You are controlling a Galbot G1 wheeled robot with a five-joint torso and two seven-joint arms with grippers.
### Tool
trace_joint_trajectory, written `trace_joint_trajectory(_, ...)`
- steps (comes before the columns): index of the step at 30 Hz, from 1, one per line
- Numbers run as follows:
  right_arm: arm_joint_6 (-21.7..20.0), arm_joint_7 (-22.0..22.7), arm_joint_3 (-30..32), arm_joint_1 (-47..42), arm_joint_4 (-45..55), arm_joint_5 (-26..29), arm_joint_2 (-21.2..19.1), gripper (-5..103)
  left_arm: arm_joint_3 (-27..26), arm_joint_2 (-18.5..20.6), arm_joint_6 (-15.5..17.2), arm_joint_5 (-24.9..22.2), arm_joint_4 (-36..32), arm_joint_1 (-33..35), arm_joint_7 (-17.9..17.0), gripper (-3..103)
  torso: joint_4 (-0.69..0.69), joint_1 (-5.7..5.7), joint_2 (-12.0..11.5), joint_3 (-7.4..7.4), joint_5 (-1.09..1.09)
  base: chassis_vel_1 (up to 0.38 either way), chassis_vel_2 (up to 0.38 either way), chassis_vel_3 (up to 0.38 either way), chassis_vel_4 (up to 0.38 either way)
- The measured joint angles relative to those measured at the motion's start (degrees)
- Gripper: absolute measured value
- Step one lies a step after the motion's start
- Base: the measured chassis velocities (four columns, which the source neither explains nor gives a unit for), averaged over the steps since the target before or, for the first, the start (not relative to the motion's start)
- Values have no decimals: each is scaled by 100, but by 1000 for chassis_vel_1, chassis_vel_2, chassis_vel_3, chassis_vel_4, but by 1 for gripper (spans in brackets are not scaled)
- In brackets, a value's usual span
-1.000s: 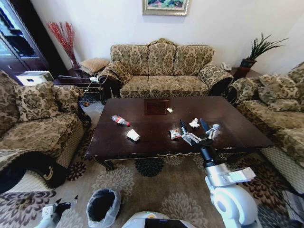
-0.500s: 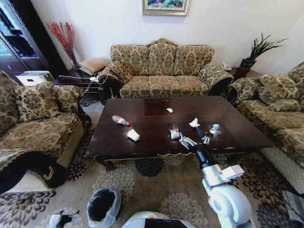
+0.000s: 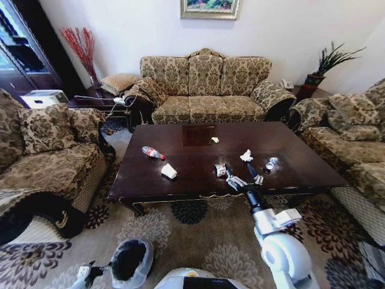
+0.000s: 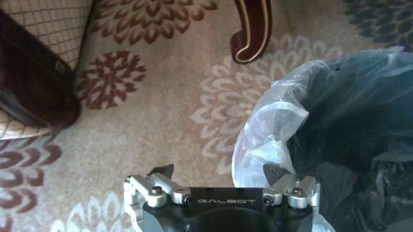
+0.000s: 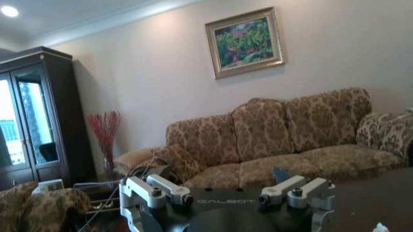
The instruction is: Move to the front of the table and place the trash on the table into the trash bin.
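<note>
Head view: right gripper, jaws apart and empty, has come down at the near edge of the dark glossy reddish-brown table beside the red-and-white snack wrapper (not yet grasped). Left wrist view: left gripper, fingers spread, at the rim of the bag-lined round black trash bin.

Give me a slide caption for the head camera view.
Right gripper open over the table near a snack wrapper; left gripper low beside the trash bin.

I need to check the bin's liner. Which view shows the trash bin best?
The left wrist view: the trash bin is close, its white liner clear. The head view shows it whole but small, on the carpet.
</note>
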Motion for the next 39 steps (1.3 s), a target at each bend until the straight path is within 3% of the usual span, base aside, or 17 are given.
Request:
trace_joint_trajectory(4,20,-1,7,-134,47,-42,-52,100,-113,-31,54,100,-221,129,208,96,-2,0,0,0,-3,0,0,0,0)
trace_joint_trajectory(8,28,0,21,-196,106,-49,-75,100,-277,-78,235,359,-625,453,48,96,-1,0,0,0,-11,0,0,0,0)
trace_joint_trajectory(13,70,0,17,-213,100,-51,-10,100,-386,-158,72,632,-560,486,-152,96,-1,0,0,0,-9,0,0,0,0)
trace_joint_trajectory(18,76,-1,4,-187,27,-53,3,100,-481,-105,23,643,-436,392,-153,96,-2,0,0,0,-10,0,0,0,0)
trace_joint_trajectory(20,81,0,3,-126,-60,-54,6,100,-574,-30,72,651,-526,442,-155,96,-2,0,0,0,-2,0,0,0,0)
trace_joint_trajectory(27,79,2,-48,-19,-169,-54,38,100,-794,33,235,678,-675,447,-324,96,-2,0,0,0,-6,0,0,0,0)
trace_joint_trajectory(30,72,1,-57,2,-204,-54,39,100,-799,68,397,434,-947,566,-302,96,-2,0,0,0,-6,0,0,0,0)
trace_joint_trajectory(36,55,-17,-62,69,-305,-215,82,100,-853,76,1164,-194,-2419,1406,-262,96,0,0,0,0,-2,0,0,0,0)
trace_joint_trajectory(39,56,-19,-58,109,-348,-239,114,100,-812,71,1301,-229,-2642,1528,-231,96,0,0,0,0,-2,0,0,0,0)
